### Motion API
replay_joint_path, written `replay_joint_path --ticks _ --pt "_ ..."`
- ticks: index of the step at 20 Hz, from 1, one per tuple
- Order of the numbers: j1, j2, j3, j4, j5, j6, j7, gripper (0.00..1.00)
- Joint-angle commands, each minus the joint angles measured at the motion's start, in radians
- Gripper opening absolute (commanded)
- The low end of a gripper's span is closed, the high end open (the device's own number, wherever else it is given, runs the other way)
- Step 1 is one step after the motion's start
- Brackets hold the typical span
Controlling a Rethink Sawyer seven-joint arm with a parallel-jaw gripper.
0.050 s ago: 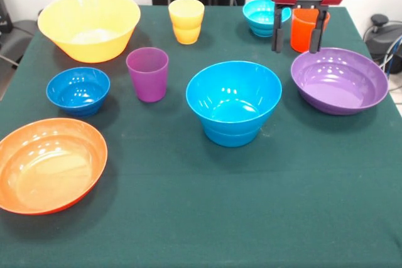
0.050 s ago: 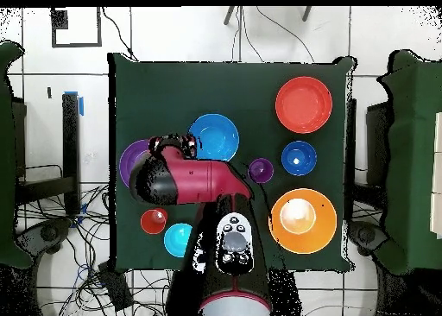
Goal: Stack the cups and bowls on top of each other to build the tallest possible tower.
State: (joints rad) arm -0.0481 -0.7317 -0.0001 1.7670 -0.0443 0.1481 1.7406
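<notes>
- While the gripper (image 1: 299, 47) hung high over the table, its two black fingers stood open, not closed on the orange cup.
- Yellow bowl (image 1: 89, 25) sat at far left; orange bowl (image 1: 49, 164) lay nearest.
- Purple bowl (image 1: 339, 80) lay beside the orange cup.
- Blue bowl (image 1: 233, 101) stood mid-table.
- Dark blue bowl (image 1: 78, 90), cyan bowl (image 1: 264, 16), purple cup (image 1: 147, 73) and yellow cup (image 1: 186, 21) stood apart, unstacked.

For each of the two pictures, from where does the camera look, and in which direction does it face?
Front view: sits across the table, faces the robot; shows the gripper in front of the orange cup.
Overhead view: sits above, looks straight down; shows the red arm and its base.
Both show the mid-blue bowl and the wide purple bowl, turned half round.
</notes>
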Motion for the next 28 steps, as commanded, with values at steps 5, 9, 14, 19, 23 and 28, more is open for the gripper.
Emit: replay_joint_path --ticks 5,9,14,19,23,28 --pt "0.054 -0.004 -0.004 0.078 0.053 0.08 0.188 1.0" --pt "0.085 0.011 -0.034 0.08 0.072 0.066 0.211 1.0" --pt "0.096 0.047 -0.034 0.115 0.104 0.017 0.25 1.0" --pt "0.112 0.058 -0.046 0.13 0.108 -0.012 0.276 1.0" --pt "0.123 0.062 -0.055 0.128 0.106 0.011 0.295 1.0" --pt "0.141 0.084 -0.071 0.123 0.098 -0.002 0.32 1.0"
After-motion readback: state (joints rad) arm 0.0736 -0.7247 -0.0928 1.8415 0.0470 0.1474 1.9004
